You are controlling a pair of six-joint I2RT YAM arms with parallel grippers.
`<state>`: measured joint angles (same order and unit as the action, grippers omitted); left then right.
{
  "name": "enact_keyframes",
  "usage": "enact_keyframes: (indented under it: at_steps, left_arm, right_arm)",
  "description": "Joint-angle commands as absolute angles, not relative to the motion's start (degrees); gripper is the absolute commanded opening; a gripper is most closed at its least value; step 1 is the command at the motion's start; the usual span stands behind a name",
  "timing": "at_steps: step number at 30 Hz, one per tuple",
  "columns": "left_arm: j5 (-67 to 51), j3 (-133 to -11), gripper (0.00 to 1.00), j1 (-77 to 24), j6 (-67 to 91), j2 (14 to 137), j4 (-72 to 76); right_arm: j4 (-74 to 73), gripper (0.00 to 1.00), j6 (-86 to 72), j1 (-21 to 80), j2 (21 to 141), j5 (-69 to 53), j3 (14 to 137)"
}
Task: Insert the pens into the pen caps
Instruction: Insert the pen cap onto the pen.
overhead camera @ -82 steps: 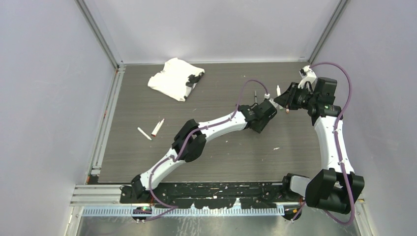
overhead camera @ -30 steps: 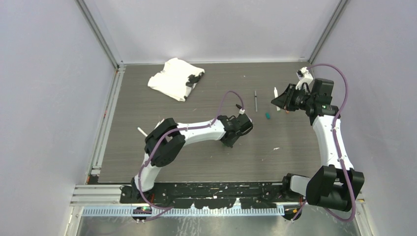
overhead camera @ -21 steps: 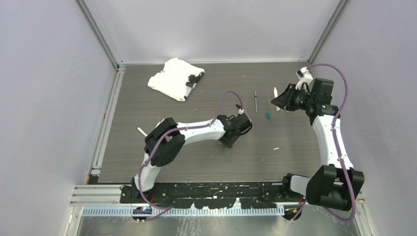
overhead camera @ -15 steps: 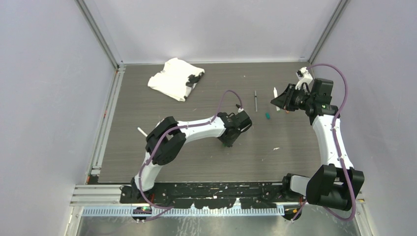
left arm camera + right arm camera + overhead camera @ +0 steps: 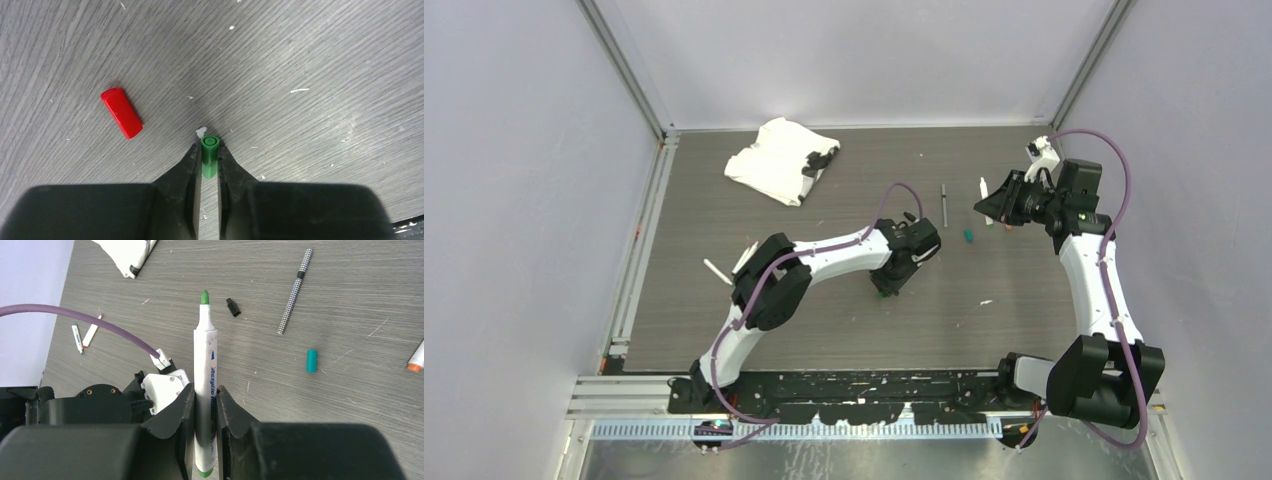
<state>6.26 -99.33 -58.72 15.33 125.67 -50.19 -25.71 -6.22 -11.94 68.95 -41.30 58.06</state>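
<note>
The green cap sits between my left fingers, which are pinched against its two sides. Its long axis runs across the fingers, low over the middle of the table. Its partner, the green-tipped pen, is clamped in my right fingers, barrel across them and nib pointing toward the table's back edge, held above the table's far right part.

Cap and nib are well apart. From above, the pen lies beyond the cap and to its right, so I judge the coming move rests on putting the mouth and the nib on one line, facing each other, before they close in. Either arm could cover the gap.

I count four caps: the green one I hold, a red cap lying just left of it, a teal cap and a black cap loose on the table. I cannot find a pink one. I count five pens: the held one, a checked dark pen, an orange-tipped pen at the frame edge, and a far-left pair.
</note>
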Motion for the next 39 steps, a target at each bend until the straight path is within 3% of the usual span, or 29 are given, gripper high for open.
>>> enact_keyframes:
  at_steps: [1, 2, 7, 14, 27, 32, 39]
  left_arm:
    - [4.9, -97.7, 0.05, -58.0, 14.4, 129.5, -52.6]
    - [5.1, -97.5, 0.01, -58.0, 14.5, 129.0, -52.4]
    - [7.6, -94.5, 0.01, -58.0, 16.2, 122.3, -47.5]
    - [8.8, -80.8, 0.01, -57.9, 20.2, 101.9, -29.8]
    - [13.4, -34.9, 0.01, -54.4, 36.9, 60.6, 24.5]
    - [14.3, -27.2, 0.01, -52.6, 42.6, 55.9, 41.9]
    - [12.3, -27.0, 0.01, -50.9, 50.6, 61.8, 60.8]
  right_arm:
    - [-23.8, 0.01, -6.7, -11.6, 68.0, -42.9, 58.1]
    - [-23.7, 0.01, -6.7, -11.6, 68.0, -43.2, 58.0]
    - [-23.5, 0.01, -6.0, -11.5, 67.6, -44.9, 57.6]
    - [-22.2, 0.01, -3.2, -10.4, 66.6, -51.1, 56.1]
    - [-9.9, 0.01, 5.0, -3.2, 60.7, -69.1, 46.3]
    - [-8.3, 0.01, 4.8, 1.8, 61.1, -71.9, 45.4]
    - [6.6, 0.01, -9.5, 6.2, 61.3, -72.3, 42.1]
